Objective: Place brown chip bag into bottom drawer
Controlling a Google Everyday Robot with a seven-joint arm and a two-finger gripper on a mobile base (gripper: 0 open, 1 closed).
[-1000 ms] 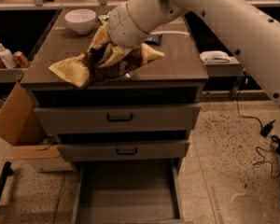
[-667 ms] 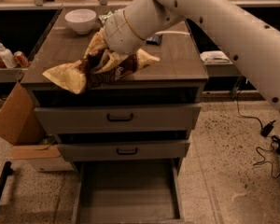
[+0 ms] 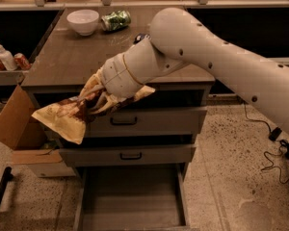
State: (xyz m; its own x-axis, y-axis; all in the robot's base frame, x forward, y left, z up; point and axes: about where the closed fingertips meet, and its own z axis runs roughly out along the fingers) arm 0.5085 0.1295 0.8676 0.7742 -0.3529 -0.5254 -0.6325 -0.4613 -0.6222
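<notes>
Cabinet top [image 3: 67,57] behind my gripper [image 3: 100,101] carries bowl [image 3: 83,21] and can [image 3: 115,20]; fingers clamp the bag [image 3: 62,121], with the bottom drawer [image 3: 132,203] open below them.

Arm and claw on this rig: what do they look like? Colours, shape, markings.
Arm: smooth off-white shell, fat rounded tubes, small dark dots along it, a thin yellowish ring round the wrist, no outside cables. Claw, in front of the top drawer amid the chip bag: pale slim fingers.

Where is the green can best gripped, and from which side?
Across its middle, from above: the can lies on its side, dented, with the bowl close beside it. The hand is occupied, holding the chip bag before the top drawer.
</notes>
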